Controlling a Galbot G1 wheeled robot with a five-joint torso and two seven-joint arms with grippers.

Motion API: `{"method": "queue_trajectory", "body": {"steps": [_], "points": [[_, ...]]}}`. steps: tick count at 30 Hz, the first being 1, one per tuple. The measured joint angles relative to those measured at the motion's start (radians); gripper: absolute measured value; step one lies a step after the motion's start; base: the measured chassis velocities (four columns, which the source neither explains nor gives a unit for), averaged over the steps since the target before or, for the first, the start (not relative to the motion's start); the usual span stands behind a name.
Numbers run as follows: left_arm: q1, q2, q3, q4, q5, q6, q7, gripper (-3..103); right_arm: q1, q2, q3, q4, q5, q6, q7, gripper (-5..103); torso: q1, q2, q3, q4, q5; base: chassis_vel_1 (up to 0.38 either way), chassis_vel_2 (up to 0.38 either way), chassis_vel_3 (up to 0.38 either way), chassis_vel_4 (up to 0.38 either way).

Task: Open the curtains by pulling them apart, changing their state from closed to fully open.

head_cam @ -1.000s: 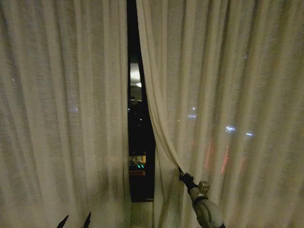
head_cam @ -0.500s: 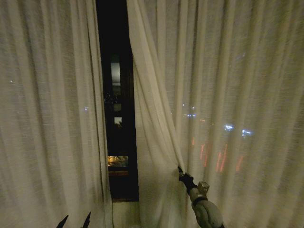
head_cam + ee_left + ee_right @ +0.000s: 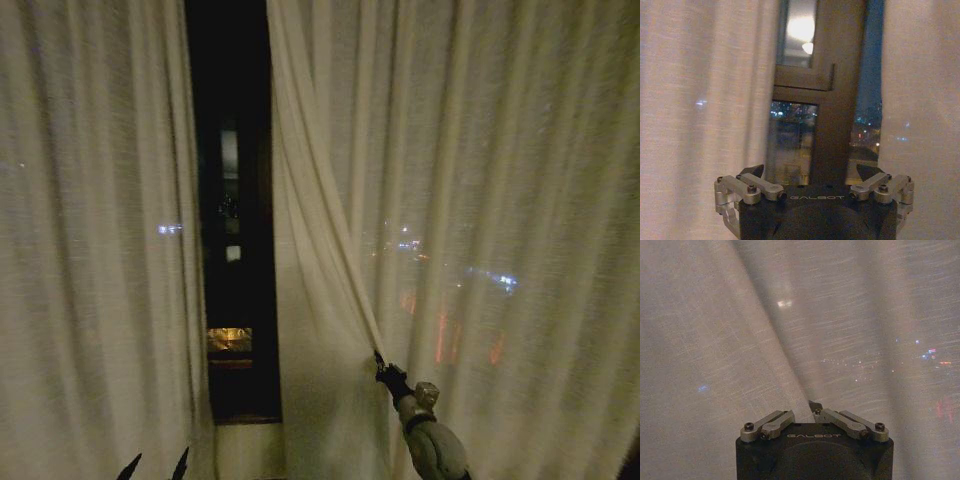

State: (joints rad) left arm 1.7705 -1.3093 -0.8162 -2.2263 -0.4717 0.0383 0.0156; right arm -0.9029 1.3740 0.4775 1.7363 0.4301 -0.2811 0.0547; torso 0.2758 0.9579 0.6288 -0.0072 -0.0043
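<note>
"GALBOT"-marked right hand (image 3: 810,407) pinches curtains (image 3: 420,200)

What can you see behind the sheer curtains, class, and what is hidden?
Through the gap between the curtains shows a dark window frame and night-time city lights. The right hand grips the right panel's edge. Elsewhere only blurred lights glow through; the rest is covered.

Head camera is facing the curtains (image 3: 480,200) from close up; both wrist cameras are looking at them even closer.
</note>
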Motion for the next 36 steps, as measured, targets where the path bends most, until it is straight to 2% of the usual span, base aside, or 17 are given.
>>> {"method": "queue_trajectory", "body": {"steps": [28, 36], "points": [[-0.008, -0.003, 0.008, 0.017, 0.003, -0.004, 0.003, 100, 0.008, 0.0, -0.001, -0.028, -0.01, 0.001, -0.002, 0, 0.0, 0.0, 0.0, 0.0003, -0.0001, -0.356, -0.35, 0.351, 0.356], [-0.019, 0.001, 0.009, 0.036, -0.003, -0.004, 0.028, 100, 0.009, 0.0, 0.002, -0.04, -0.031, 0.005, -0.007, 0, 0.0, 0.0, 0.0, 0.0, -0.0001, -0.352, -0.349, 0.341, 0.355]]}}
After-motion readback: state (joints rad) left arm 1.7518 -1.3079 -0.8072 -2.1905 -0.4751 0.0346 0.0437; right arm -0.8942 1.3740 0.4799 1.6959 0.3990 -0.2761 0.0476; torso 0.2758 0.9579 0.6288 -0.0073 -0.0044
